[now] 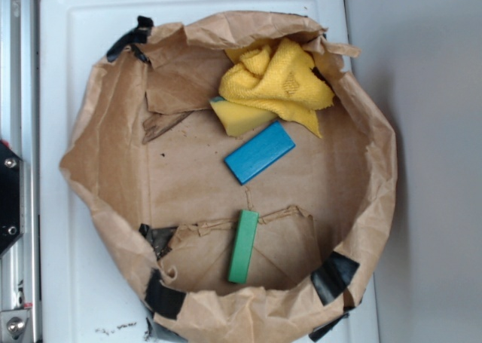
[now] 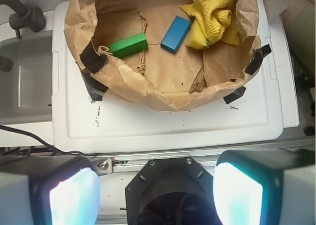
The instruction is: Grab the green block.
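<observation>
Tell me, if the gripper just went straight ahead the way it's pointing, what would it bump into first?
Probably the white tray, on the bare strip in front of the paper bag. The gripper is open and aims there, short of the green block. Depth is hard to judge from the wrist view.

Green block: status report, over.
Gripper open, empty, outside the paper bag. Green block flat on bag floor, untouched. Blue block apart; nothing blocking.

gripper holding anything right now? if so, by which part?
Nothing is held. The gripper is open and back off the tray; the green block lies untouched in the paper bag.
</observation>
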